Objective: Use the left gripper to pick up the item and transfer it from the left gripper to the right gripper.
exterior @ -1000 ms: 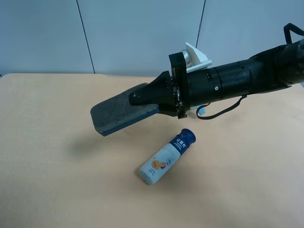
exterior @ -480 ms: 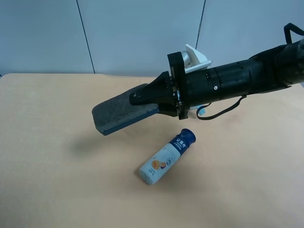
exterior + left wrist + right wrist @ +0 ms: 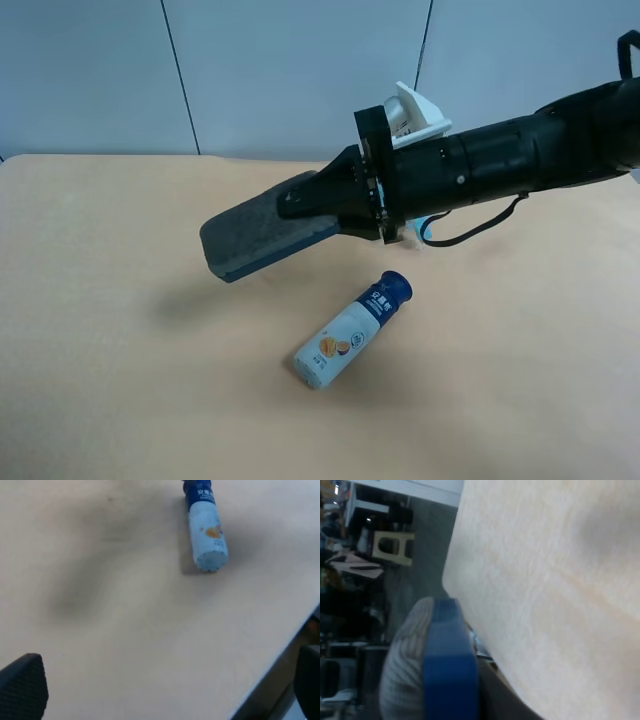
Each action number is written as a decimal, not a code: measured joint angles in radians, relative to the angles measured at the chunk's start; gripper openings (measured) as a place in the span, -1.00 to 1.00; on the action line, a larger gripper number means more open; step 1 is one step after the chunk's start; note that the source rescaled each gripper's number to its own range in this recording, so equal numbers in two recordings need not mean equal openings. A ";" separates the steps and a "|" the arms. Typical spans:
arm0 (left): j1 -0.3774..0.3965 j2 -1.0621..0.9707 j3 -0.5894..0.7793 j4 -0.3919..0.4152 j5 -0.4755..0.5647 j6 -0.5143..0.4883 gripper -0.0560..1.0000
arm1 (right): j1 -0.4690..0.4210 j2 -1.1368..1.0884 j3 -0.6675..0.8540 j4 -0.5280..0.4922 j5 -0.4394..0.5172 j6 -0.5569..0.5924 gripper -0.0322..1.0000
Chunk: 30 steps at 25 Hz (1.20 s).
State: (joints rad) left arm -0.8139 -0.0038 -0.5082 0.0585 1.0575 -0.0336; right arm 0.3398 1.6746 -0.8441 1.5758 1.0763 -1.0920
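The right gripper [image 3: 298, 204] is pressed together on one end of the item [image 3: 262, 236] and holds it in the air above the table [image 3: 110, 340]. The item is not touching the table. Its free end points to the left of the exterior high view and hangs a little lower than the held end. The grey felt face is turned up, and a blue layer shows along the lower edge. The arm [image 3: 510, 165] comes in from the right of that view, almost level, with a white block [image 3: 412, 115] on top of its wrist.

In the right wrist view the item [image 3: 447, 670] is very close, with its blue side and its striped grey face visible. The table [image 3: 545, 580] lies beyond it.

A bottle [image 3: 352, 330] lies on its side on the table, below the gripper and apart from the item. Its navy cap [image 3: 393, 286] points toward the arm.

The left gripper [image 3: 165, 687] is spread wide and has nothing between its fingers [image 3: 22, 685]. It hovers over the table [image 3: 125, 630], with the bottle [image 3: 206, 535] ahead of it.
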 joint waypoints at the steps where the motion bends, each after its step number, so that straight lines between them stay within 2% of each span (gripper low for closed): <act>1: 0.020 0.000 0.000 0.000 0.000 0.001 1.00 | 0.000 -0.015 0.000 -0.018 -0.010 0.011 -0.92; 6: 0.183 0.000 0.000 0.000 0.000 0.002 1.00 | 0.000 -0.115 0.000 -0.150 -0.073 0.112 -0.92; 11: 0.397 0.000 0.000 0.000 -0.001 0.003 1.00 | -0.009 -0.198 0.000 -0.263 -0.103 0.249 -0.92; 16: 0.571 0.000 0.000 -0.002 -0.001 0.003 1.00 | -0.096 -0.226 0.000 -0.342 -0.105 0.345 -0.92; 23: 0.709 0.000 0.000 -0.004 -0.001 0.003 1.00 | -0.287 -0.231 0.000 -0.435 -0.072 0.363 -0.92; 27: 0.731 0.000 0.000 -0.005 -0.001 0.003 1.00 | -0.383 -0.231 0.000 -0.545 -0.006 0.364 -0.92; 30: 0.731 0.000 0.000 -0.005 -0.001 0.003 1.00 | -0.413 -0.231 0.000 -0.653 0.030 0.369 -0.92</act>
State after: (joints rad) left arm -0.0829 -0.0038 -0.5082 0.0539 1.0567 -0.0307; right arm -0.0730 1.4437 -0.8441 0.9224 1.1064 -0.7231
